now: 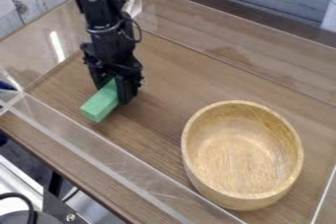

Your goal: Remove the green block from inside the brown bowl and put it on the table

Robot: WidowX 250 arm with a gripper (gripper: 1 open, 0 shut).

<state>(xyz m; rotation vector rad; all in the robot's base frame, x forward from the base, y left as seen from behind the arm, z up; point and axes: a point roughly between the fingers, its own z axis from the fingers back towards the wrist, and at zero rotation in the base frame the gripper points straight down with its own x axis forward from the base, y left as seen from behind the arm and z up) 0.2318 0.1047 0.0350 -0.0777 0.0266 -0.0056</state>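
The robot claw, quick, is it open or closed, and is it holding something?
Gripper: closed, holding the green block low over the table, away from the brown bowl.
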